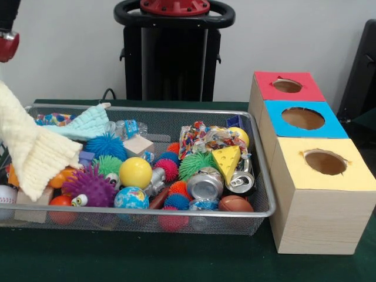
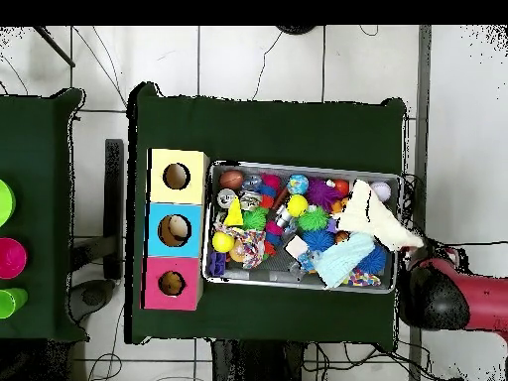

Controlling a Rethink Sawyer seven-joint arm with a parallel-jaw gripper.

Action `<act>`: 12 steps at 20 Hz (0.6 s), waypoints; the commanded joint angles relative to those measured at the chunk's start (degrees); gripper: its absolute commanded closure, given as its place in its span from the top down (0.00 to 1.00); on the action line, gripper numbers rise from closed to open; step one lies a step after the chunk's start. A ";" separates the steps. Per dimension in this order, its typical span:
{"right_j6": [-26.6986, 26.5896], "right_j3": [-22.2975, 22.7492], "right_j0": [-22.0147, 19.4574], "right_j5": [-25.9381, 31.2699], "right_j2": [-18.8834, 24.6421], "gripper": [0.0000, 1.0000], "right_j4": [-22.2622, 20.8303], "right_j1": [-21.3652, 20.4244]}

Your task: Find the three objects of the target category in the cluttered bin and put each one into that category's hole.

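**Front view: cream cloth lifted over a crowded bin**

Front view shows a wire-mesh bin on a green table, packed with toys: a yellow ball, a purple spiky ball, a green spiky ball, a cheese wedge, two crushed cans, a small football, a globe ball and a wooden block.

A cream cloth hangs at the bin's left end, raised above the toys; its long axis slants from the upper left edge down into the bin. A pale blue cloth lies behind it near the back rim.

Only a red part of the arm shows at the top left corner. The gripper grasps the cloth.

Beside the bin's right end stands a wooden box row with three round holes: red top, blue top, yellow top.

Overhead, the cream cloth drapes across the bin's end toward the arm.
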 commanded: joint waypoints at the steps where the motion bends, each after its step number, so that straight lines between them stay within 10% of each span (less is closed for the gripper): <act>1: -13.27 9.46 -4.49 9.58 4.87 0.00 6.64 4.56; 12: -11.09 13.92 -7.46 6.82 10.59 0.00 10.63 7.45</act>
